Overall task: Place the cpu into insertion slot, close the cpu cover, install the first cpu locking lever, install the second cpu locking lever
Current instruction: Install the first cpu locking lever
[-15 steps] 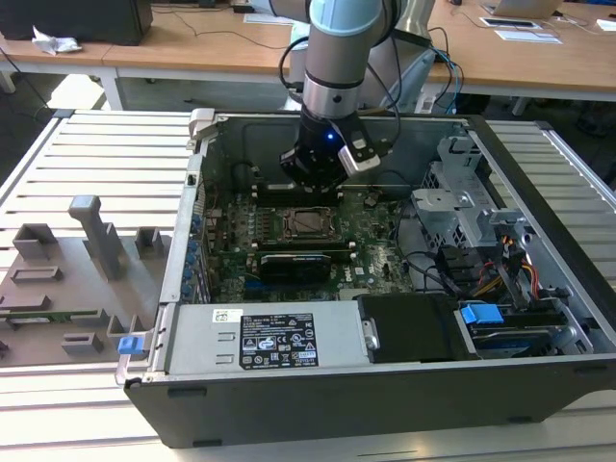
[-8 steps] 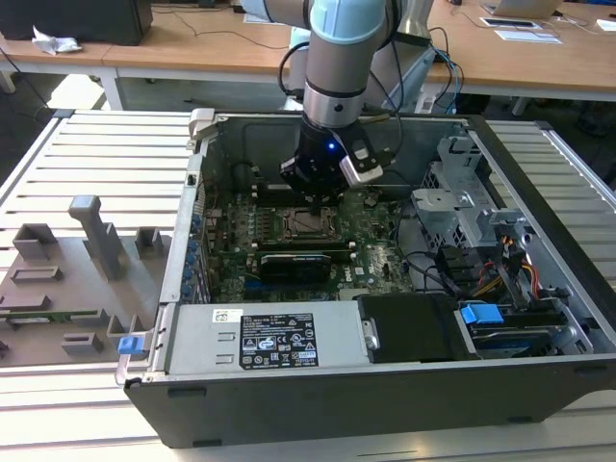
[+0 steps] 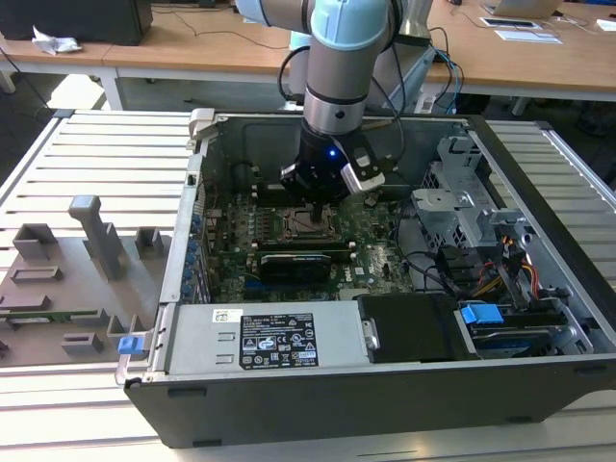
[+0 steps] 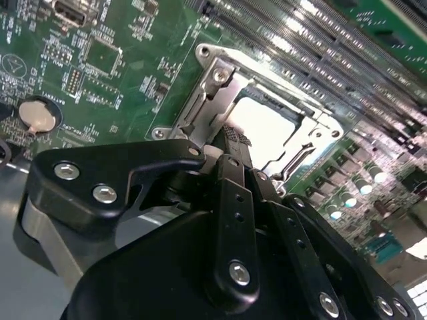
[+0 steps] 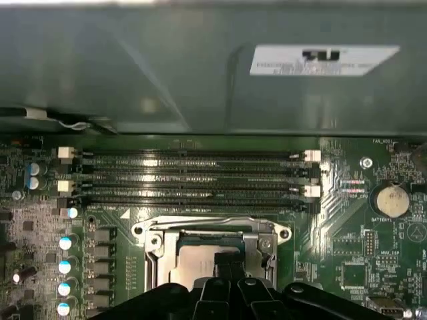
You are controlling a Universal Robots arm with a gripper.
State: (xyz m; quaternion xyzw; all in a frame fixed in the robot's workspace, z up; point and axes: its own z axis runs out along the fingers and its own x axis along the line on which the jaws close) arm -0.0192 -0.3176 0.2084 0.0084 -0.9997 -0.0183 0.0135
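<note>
The cpu [image 4: 267, 127] lies flat in the insertion slot [image 5: 200, 260] (cover closed); the gripper [image 4: 233, 143] jaws look clenched together.

Exterior view high, oblique; both wrist views close, sharing insertion slot [image 4: 267, 130].

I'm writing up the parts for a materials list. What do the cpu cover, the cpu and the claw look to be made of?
The cpu cover looks like bare stamped metal: silver, with bright glints and screw heads at its corners. The cpu shows a pale, dull metal-looking top that reflects light evenly. The claw seems to be matte black plastic or coated metal, judging by its soft sheen and silver screws; which one is unclear.
</note>
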